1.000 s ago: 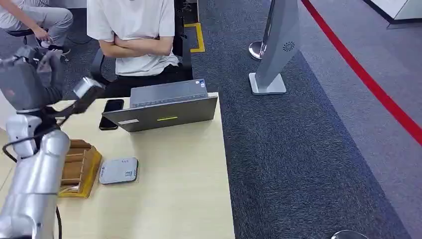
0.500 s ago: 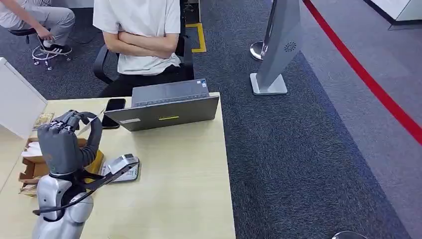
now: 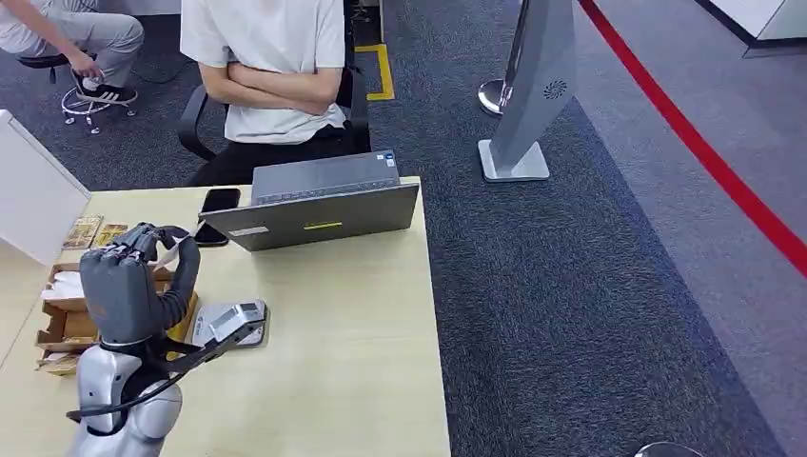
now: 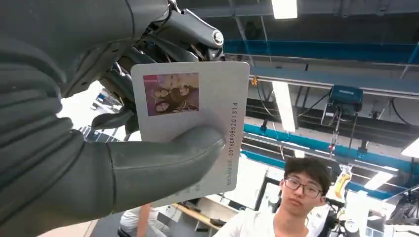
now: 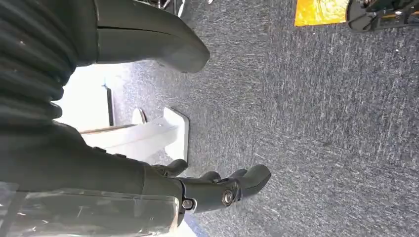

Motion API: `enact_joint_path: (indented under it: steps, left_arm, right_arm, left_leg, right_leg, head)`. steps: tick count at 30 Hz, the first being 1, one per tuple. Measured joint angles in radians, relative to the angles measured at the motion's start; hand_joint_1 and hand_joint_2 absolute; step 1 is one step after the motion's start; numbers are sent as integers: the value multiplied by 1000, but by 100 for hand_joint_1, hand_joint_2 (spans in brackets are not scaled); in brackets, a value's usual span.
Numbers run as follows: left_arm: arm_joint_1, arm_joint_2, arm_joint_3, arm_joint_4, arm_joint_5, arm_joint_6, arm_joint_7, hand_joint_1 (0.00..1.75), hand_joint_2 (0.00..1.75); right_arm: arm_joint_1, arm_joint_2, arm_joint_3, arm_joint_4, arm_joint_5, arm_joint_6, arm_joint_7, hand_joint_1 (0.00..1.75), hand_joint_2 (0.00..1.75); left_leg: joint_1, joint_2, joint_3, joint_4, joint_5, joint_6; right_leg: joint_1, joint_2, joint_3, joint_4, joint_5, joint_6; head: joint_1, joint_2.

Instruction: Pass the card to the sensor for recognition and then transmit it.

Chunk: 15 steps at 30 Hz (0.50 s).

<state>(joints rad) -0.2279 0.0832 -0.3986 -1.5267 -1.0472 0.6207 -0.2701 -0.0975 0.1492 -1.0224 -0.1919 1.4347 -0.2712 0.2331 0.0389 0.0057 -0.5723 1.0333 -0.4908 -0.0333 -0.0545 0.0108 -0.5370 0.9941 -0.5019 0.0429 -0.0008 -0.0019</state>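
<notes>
1. The left hand (image 3: 128, 286) was raised over the left part of the table (image 3: 343, 352), fingers curled, its back toward the head camera.
2. In the left wrist view the left hand (image 4: 74, 148) gripped the card (image 4: 207, 103) — thumb pressed across its face, darker fingers behind it.
3. The card was white, with a small photo in one corner and a printed number along one edge; it was clear of the table.
4. The sensor (image 3: 228, 325), a flat grey-white unit, lay on the table just beside the raised hand, on the laptop side; the wrist partly covered it. The card was not seen touching it.
5. A wooden box (image 3: 71, 319) with compartments sat at the table's left edge, behind the hand and next to the sensor.
6. A grey laptop (image 3: 319, 202) stood at the far edge of the table, and a dark phone (image 3: 217, 205) lay beside its left end.
7. A person (image 3: 271, 67) in a white shirt sat behind the laptop with arms folded.
8. The right hand (image 5: 148, 113) hung over grey carpet (image 5: 321, 123) — fingers apart, thumb separate, nothing held.
9. A grey stand (image 3: 533, 86) stood on the carpet to the right of the table.
</notes>
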Motion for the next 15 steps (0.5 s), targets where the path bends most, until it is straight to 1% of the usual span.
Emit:
enact_joint_path:
  steps: [2,5,7,9,11,13,15]
  left_arm:
    - [0,0,0,0,0,-5,4,175,175]
    - [-4,0,0,13,-58,-48,64,175,175]
    - [-26,0,0,68,-82,-97,109,175,175]
    - [-51,0,0,129,-90,-139,135,175,175]
    - [-75,-1,0,193,-97,-166,148,175,175]
    - [-91,-2,0,242,-107,-198,159,175,175]
    - [-98,-5,0,281,-116,-215,166,175,175]
  right_arm:
    - [0,0,0,0,0,0,1,0,175]
    - [0,0,0,0,0,0,3,0,175]
    - [0,0,0,0,1,0,4,0,175]
    - [0,0,0,0,1,0,4,0,175]
    - [0,0,0,0,1,0,4,0,175]
    - [0,0,0,0,1,0,4,0,175]
    - [0,-1,0,0,1,0,5,0,175]
  left_leg:
    - [0,0,0,0,0,0]
    - [0,0,0,0,0,0]
    - [0,0,0,0,0,0]
    - [0,0,0,0,0,0]
    - [0,0,0,0,1,0]
    - [0,0,0,0,1,0]
    - [0,0,0,0,1,0]
  right_leg:
    - [0,0,0,0,0,0]
    - [0,0,0,0,0,0]
    - [0,-1,0,0,0,0]
    - [0,0,0,0,1,0]
    - [0,0,0,0,1,0]
    - [0,0,0,0,1,0]
    - [0,0,0,0,1,0]
  head:
    - [0,0]
    - [0,0]
    - [0,0]
    - [0,0]
    - [0,0]
    - [0,0]
    - [0,0]
